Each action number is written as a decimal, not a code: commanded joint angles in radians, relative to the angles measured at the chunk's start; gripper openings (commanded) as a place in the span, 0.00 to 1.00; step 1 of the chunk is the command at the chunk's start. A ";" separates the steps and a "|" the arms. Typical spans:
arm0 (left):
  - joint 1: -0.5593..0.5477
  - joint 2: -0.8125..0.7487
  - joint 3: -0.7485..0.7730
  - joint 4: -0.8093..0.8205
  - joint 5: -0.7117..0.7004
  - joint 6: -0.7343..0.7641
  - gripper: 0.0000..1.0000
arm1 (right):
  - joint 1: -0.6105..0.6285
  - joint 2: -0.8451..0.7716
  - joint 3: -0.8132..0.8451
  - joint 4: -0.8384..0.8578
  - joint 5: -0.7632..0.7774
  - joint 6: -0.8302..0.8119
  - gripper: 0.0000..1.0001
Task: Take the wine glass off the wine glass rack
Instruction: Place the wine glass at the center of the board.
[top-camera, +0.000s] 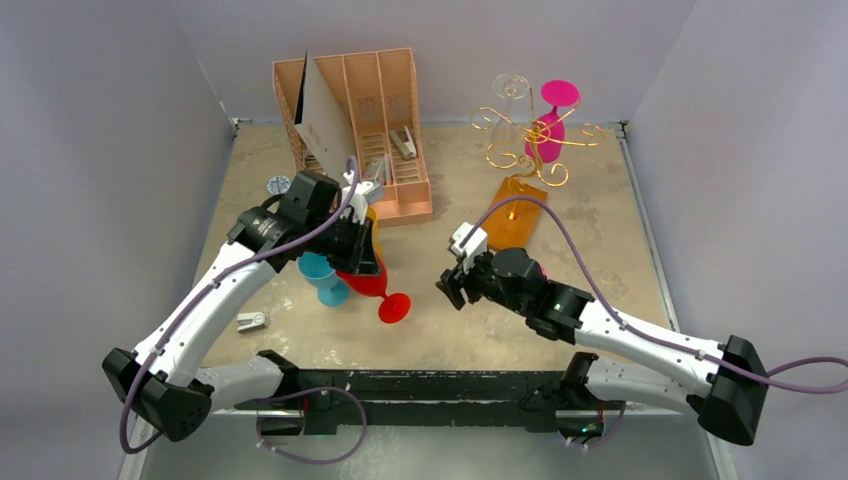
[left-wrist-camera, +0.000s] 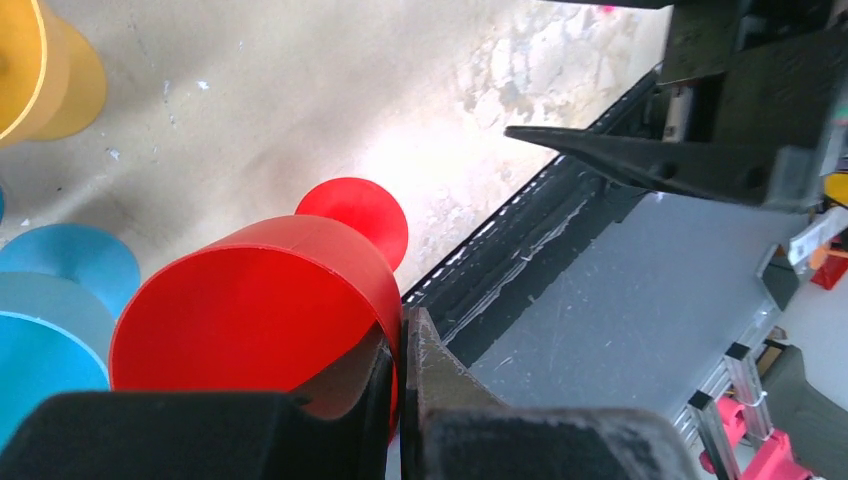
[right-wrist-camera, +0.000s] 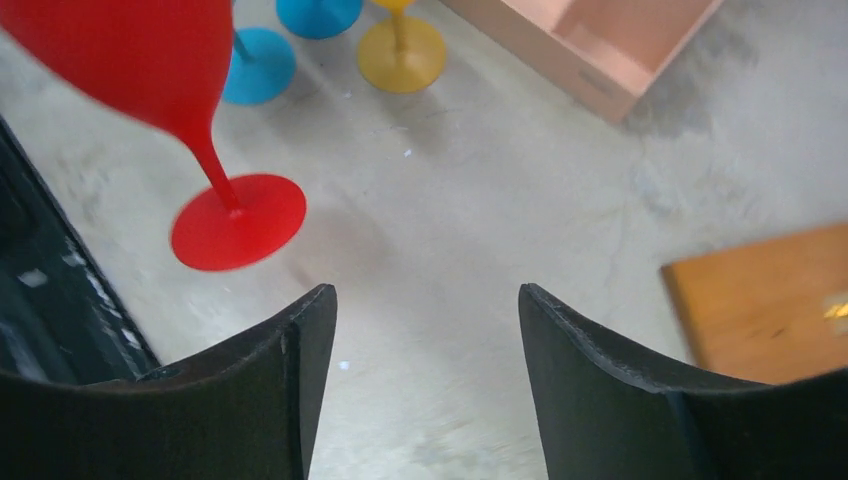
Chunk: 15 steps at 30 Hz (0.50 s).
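The wine glass rack (top-camera: 530, 140), gold wire on an orange-brown base (top-camera: 515, 212), stands at the back right with a magenta wine glass (top-camera: 550, 118) hanging on it. My left gripper (top-camera: 360, 250) is shut on the rim of a red wine glass (top-camera: 368, 278), which is tilted with its foot (top-camera: 394, 307) low over the table. The left wrist view shows the red bowl (left-wrist-camera: 250, 310) with its wall pinched in the left gripper (left-wrist-camera: 403, 325). My right gripper (top-camera: 450, 285) is open and holds nothing, right of the red glass. In its own view the right gripper (right-wrist-camera: 425, 310) faces bare table, with the red foot (right-wrist-camera: 238, 220) to the left and the rack base (right-wrist-camera: 770, 300) to the right.
A pink-tan slotted organiser (top-camera: 385, 130) stands at the back left. A blue glass (top-camera: 320, 275) and a yellow glass (top-camera: 371, 215) stand close around the left gripper. A small white clip (top-camera: 252, 321) lies near the left arm. Walls enclose three sides.
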 joint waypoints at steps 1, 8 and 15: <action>-0.043 0.017 -0.020 0.025 -0.107 -0.008 0.00 | -0.010 0.027 0.083 -0.163 0.154 0.442 0.70; -0.146 0.031 -0.013 0.045 -0.226 -0.012 0.00 | -0.097 0.000 0.126 -0.308 0.078 0.645 0.74; -0.184 0.039 0.001 0.055 -0.291 0.023 0.00 | -0.222 -0.115 0.116 -0.431 0.142 0.855 0.81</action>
